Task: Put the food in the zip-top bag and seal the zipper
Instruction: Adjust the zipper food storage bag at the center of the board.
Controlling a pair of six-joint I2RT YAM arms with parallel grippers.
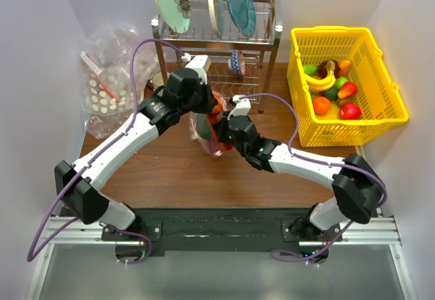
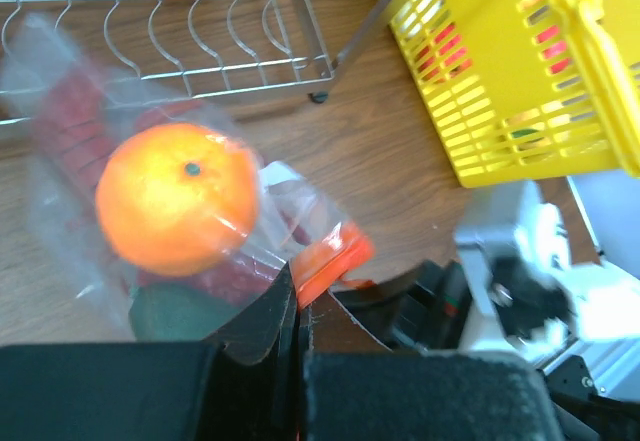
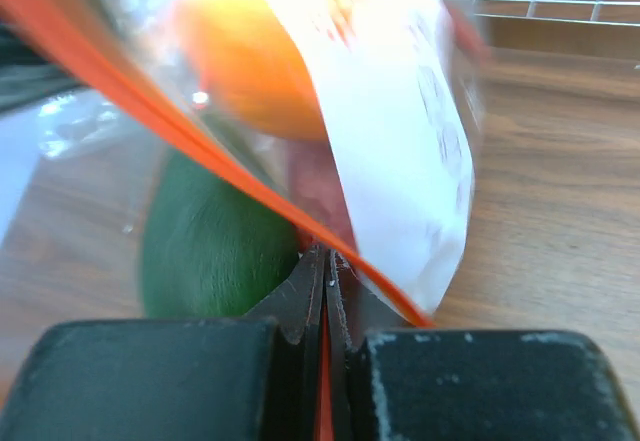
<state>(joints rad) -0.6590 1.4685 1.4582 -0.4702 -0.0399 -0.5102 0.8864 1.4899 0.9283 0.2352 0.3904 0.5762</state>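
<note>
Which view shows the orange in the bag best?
The left wrist view: the orange is whole and sharp through the clear bag. The right wrist view shows a blurred part; the top view barely shows it.

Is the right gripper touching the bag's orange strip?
Touching. The right wrist view shows the right gripper with its jaws shut on the orange zipper strip.

The zip-top bag [image 2: 60, 91] is clear, its zipper [image 2: 330, 259] orange-red; the round fruit [image 3: 215, 246] is orange, the basket [image 2: 500, 111] yellow, the desk [image 2: 400, 161] brown wood-grain.
</note>
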